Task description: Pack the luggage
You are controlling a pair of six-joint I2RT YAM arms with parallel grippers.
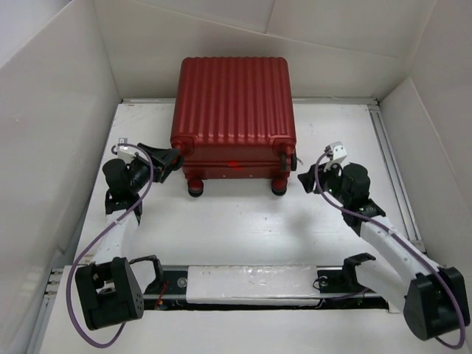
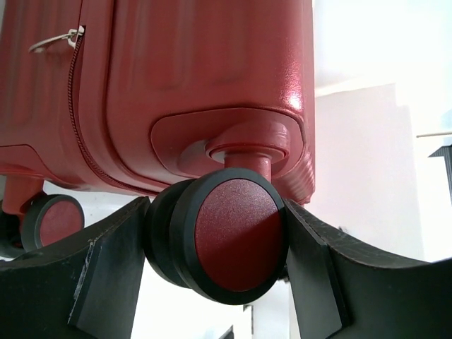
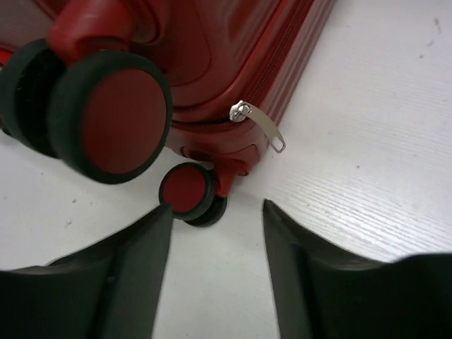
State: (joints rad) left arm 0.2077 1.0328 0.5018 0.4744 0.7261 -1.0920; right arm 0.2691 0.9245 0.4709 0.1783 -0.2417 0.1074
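Currently the large dark-red ribbed hard-shell suitcase (image 1: 234, 103) lies flat and zipped shut on the white wood-grain table (image 1: 243, 228), at the middle of the far edge, with its wheeled end turned toward the near edge. White panel walls (image 1: 44, 110) stand along the left, far and right edges. The left gripper (image 1: 171, 157) sits at the suitcase's near-left corner; in the left wrist view its two black fingers (image 2: 106, 268) stand only as far apart as the black-tyred, red-hubbed caster wheel (image 2: 236, 240) is wide, one pressed against each side of it, so the wheel is clamped between them. A second wheel of the same kind (image 2: 49, 219) shows farther along the same end. The right gripper (image 1: 304, 179) hovers just beside the near-right corner, pointing at it, with its jaws spread wide and nothing held between its fingers (image 3: 127, 275). Beyond those fingers, the right wrist view shows bare table, two more wheels and a small silver zipper pull (image 3: 261, 127) hanging from the closed zip
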